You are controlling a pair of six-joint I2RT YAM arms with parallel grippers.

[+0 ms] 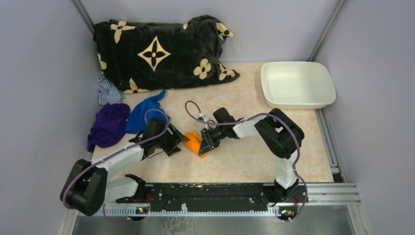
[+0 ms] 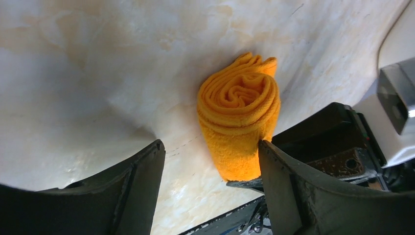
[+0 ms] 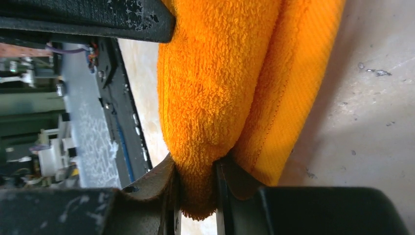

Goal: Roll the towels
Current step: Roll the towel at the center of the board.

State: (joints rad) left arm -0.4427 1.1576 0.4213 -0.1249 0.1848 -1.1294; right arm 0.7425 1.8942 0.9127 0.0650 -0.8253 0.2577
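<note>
An orange towel (image 1: 194, 143) lies rolled up near the table's middle front. In the left wrist view its spiral end (image 2: 239, 105) faces the camera. My right gripper (image 1: 205, 141) is shut on a fold of the orange towel (image 3: 215, 98), which is pinched between its fingers (image 3: 169, 183). My left gripper (image 1: 178, 142) is open just left of the roll, its right finger (image 2: 284, 176) touching the roll's side and its left finger (image 2: 142, 176) apart from it. A purple towel (image 1: 107, 125) and a blue towel (image 1: 142, 112) lie crumpled at the left.
A black cushion with gold flowers (image 1: 161, 54) lies at the back. A striped cloth (image 1: 107, 90) sits by its left corner. A white tub (image 1: 296, 83) stands at the back right. The metal rail (image 1: 205, 196) runs along the front edge.
</note>
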